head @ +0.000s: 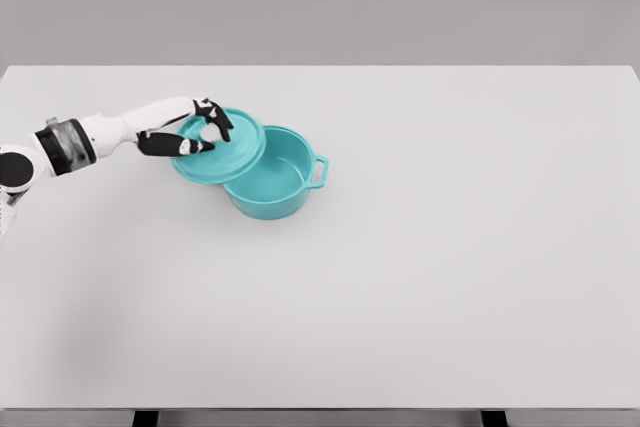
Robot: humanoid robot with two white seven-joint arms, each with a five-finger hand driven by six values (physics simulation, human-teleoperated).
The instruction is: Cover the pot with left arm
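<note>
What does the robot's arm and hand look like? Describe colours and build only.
The left arm has smooth white shells, with a dark grey band and a black joint near the picture's left edge. The left hand is black and white, with slim segmented fingers and dark tips. No cables show. The right arm is out of view.

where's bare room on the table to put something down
Everything right of the pot, the front strip and the far edge of the table are bare. It is crowded only where the left hand holds the lid against the pot.
</note>
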